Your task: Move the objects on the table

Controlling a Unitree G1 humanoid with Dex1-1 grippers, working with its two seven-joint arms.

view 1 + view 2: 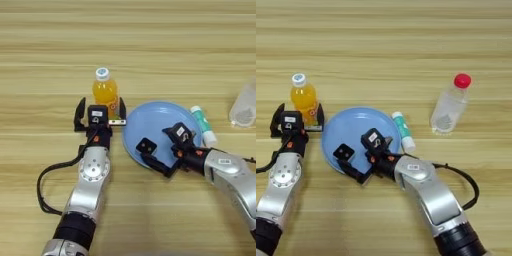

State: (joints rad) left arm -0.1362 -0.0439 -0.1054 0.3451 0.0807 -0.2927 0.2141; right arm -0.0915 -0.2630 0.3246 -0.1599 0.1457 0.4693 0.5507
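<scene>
**Two grippers at a blue plate**

The table (150, 30) carries a blue plate (155, 125); the right gripper (162, 145) spreads over its near rim, probably to shift the black block on it; the left gripper (100, 114) stands released just before the orange-drink bottle (105, 92); the tube (203, 126) lies beside the plate; only the right eye view shows the whole clear bottle (448, 107).

The left tool (99, 112) stands in front of the orange-drink bottle (105, 90) and hides its base. The right tool (163, 148) covers part of the blue plate (150, 120), and whether it grips the rim cannot be told. The clear bottle (450, 104) toward the surface's right edge is cut off in the left eye view.
</scene>
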